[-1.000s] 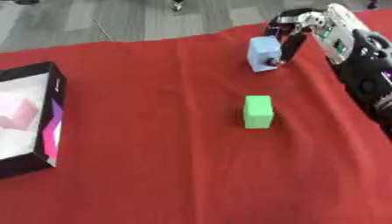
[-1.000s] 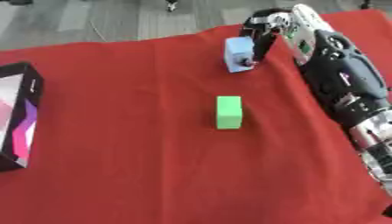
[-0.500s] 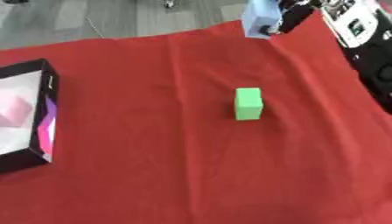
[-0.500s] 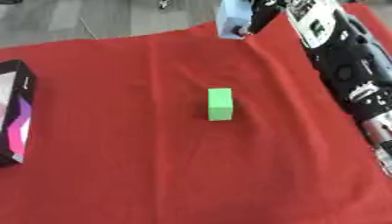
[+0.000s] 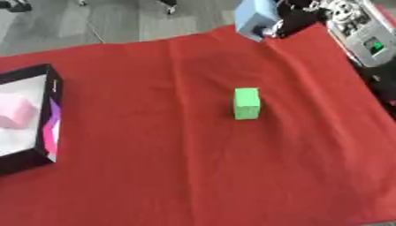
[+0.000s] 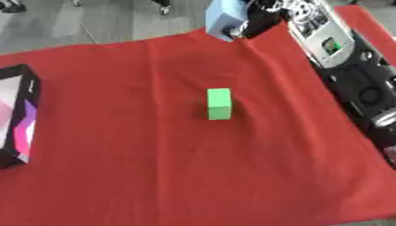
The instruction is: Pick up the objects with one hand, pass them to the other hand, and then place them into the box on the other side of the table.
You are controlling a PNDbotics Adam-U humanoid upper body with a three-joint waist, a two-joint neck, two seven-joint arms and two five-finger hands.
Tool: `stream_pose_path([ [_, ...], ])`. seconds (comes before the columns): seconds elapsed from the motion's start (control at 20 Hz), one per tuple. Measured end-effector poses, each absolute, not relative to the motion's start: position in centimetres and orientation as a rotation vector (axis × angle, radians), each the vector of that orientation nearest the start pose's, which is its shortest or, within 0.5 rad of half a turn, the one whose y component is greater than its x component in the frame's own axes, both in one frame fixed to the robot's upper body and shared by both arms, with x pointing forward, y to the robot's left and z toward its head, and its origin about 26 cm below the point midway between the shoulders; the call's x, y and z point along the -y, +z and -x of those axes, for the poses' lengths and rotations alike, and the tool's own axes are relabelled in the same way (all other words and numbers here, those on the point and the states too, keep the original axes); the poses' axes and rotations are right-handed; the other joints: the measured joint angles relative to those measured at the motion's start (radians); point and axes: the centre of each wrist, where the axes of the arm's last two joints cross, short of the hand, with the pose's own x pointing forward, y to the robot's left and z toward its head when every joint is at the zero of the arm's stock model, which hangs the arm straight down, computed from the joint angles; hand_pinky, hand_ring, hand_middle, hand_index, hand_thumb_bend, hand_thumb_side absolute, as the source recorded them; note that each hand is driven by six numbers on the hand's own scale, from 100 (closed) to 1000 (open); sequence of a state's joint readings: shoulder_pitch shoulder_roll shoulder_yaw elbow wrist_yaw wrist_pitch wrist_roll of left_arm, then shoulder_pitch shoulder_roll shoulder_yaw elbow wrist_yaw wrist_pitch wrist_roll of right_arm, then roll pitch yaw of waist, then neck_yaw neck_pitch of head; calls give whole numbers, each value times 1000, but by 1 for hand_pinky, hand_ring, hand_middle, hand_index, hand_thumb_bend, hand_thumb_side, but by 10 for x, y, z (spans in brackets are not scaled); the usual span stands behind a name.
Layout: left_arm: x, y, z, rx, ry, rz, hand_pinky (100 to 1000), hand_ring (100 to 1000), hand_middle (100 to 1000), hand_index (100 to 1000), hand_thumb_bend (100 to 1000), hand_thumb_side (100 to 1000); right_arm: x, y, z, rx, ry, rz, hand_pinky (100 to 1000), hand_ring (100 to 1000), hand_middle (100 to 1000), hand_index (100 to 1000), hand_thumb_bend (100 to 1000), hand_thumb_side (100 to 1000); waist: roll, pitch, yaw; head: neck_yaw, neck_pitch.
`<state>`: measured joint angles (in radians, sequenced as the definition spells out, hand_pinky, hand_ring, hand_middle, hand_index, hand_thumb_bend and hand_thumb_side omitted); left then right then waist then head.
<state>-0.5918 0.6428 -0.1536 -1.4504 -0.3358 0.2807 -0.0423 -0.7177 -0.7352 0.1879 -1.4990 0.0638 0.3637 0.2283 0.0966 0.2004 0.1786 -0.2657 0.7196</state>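
Note:
My right hand (image 6: 259,17) is at the top of the view, its fingers curled round a light blue block (image 6: 222,18) that hangs above the far edge of the red cloth. A green block (image 5: 247,103) lies alone near the middle of the cloth. At the left edge stands the black box (image 5: 51,88) with a white floor and a pink object (image 5: 15,112) inside it. My left hand shows in neither view.
The red cloth (image 5: 178,167) covers the table. My right arm (image 6: 348,75) runs along the cloth's right side. Grey floor lies beyond the far edge.
My right hand has lifted the light blue block off the cloth and carried it up toward the far edge. The camera has shifted a little.

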Motion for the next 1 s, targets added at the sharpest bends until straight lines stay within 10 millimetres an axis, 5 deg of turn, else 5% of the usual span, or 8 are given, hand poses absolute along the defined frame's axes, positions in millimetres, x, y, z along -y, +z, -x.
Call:
stream_pose_path([
  [0.4, -319, 203, -393, 1611, -751, -845, 832, 720, 654, 769, 469, 514, 278, 231, -374, 1688, 711, 395, 795, 632, 465, 556, 322, 100, 0, -26, -18, 23, -2],
  [1.0, -306, 218, -393, 1660, -842, -759, 828, 719, 658, 780, 464, 528, 222, 205, -361, 1824, 620, 288, 806, 624, 464, 556, 311, 100, 0, -56, -28, 25, 1],
])
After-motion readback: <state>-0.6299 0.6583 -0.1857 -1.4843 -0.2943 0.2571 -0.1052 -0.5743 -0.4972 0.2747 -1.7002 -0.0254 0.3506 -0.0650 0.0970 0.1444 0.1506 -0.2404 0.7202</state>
